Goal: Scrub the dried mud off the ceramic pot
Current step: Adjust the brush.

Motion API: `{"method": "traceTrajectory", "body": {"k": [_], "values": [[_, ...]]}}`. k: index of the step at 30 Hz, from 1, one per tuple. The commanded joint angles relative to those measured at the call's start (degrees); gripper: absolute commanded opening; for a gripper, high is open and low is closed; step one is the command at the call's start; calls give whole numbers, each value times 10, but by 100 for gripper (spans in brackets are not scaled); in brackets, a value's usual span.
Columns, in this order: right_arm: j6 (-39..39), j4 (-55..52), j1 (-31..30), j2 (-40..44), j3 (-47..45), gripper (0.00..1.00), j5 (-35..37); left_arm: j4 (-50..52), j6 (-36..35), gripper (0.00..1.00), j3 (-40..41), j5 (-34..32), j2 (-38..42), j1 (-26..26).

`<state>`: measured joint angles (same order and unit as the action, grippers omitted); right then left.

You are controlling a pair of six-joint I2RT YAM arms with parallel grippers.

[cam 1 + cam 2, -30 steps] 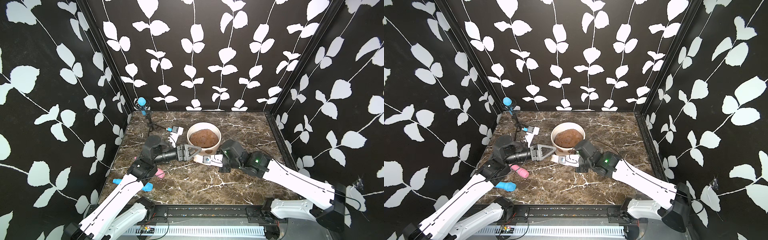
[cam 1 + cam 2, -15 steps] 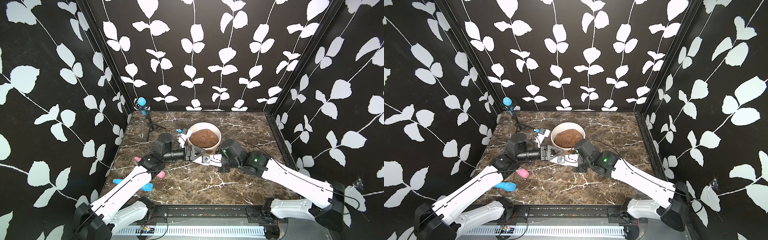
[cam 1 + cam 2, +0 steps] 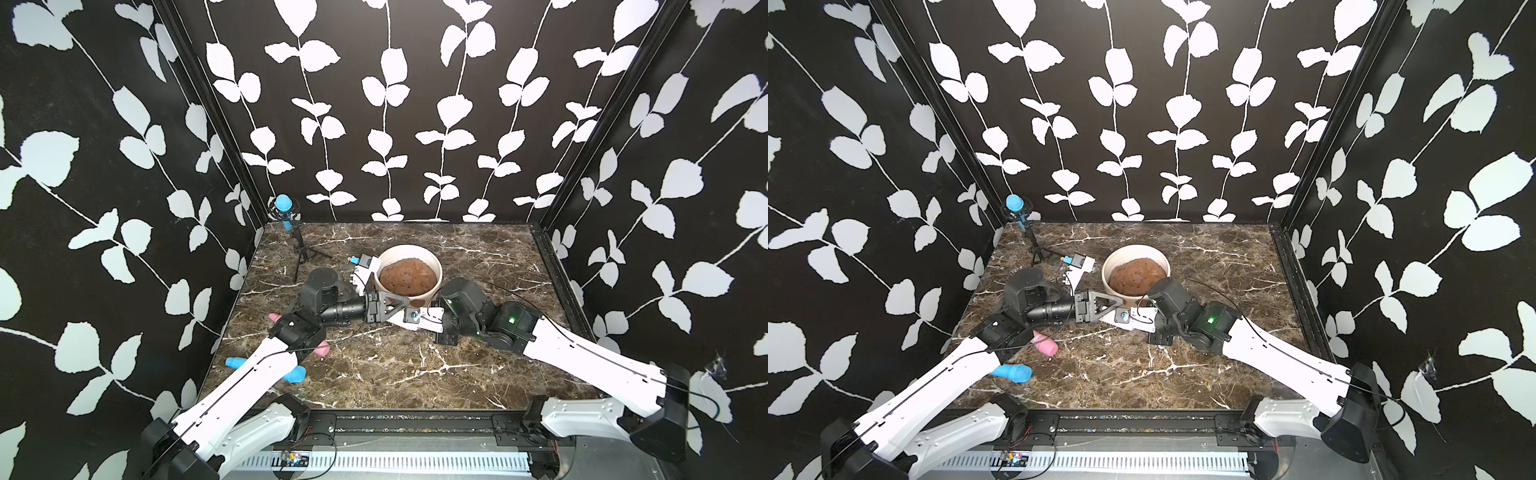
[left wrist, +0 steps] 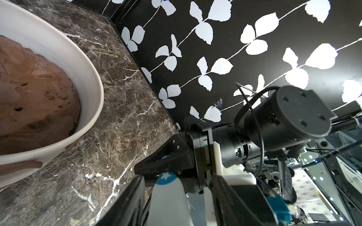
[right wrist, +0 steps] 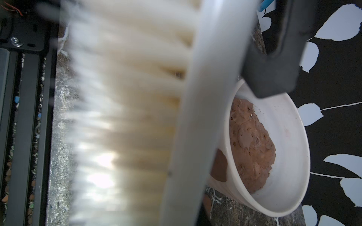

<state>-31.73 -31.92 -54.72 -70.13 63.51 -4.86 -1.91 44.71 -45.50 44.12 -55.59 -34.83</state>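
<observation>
**Brush regrasp beside the pot.** We show the ceramic pot (image 3: pixel 409 249) standing upright on the marble table (image 3: pixel 415 374), towards the back and middle, filled with a lumpy soil mass (image 5: pixel 252 146). The dried mud (image 5: pixel 220 166) appears as flat reddish-brown patches on the pot's outer wall below the rim, on the side facing the arms. The right gripper (image 3: pixel 409 319) is clamped on a white brush (image 4: pixel 168 197). In the right wrist view its bristles point away from the pot, so nothing is being scrubbed. The left gripper (image 4: pixel 177 182) straddles the brush's blue-capped handle end, one finger on either side; we cannot tell whether they press on it. We judge this double hold to be a regrasp or handover, made just beside the pot so the bristles can be turned onto the nearest patch.
</observation>
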Motion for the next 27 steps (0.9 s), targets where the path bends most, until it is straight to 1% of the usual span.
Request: {"method": "traceTrajectory", "body": {"k": [1,7,11,14,16,17,18,20,22,24,27], "values": [[45,61,15,10,21,0,-23,-10,1,53,18,27,-2,-3],[69,75,38,32,7,0,-41,-15,9,46,23,26,4,-3],[72,84,39,32,3,0,-28,0,10,45,25,14,-4,-3],[69,79,33,16,7,0,-52,8,17,36,24,-6,-25,-3],[66,83,27,9,5,0,-66,-22,38,35,27,-1,-43,-3],[66,85,24,7,4,0,-63,-42,51,39,29,3,-49,-2],[66,88,22,5,2,0,-56,-58,62,47,30,4,-54,-2],[67,90,19,3,1,0,-44,-78,73,53,31,5,-60,-3],[68,94,16,3,-1,0,-40,-79,78,63,30,-1,-63,-3],[68,97,13,3,-4,0,-36,-78,80,64,30,-10,-62,-3],[68,96,11,-1,-4,0,-30,-84,86,60,33,-17,-64,-3]]}}
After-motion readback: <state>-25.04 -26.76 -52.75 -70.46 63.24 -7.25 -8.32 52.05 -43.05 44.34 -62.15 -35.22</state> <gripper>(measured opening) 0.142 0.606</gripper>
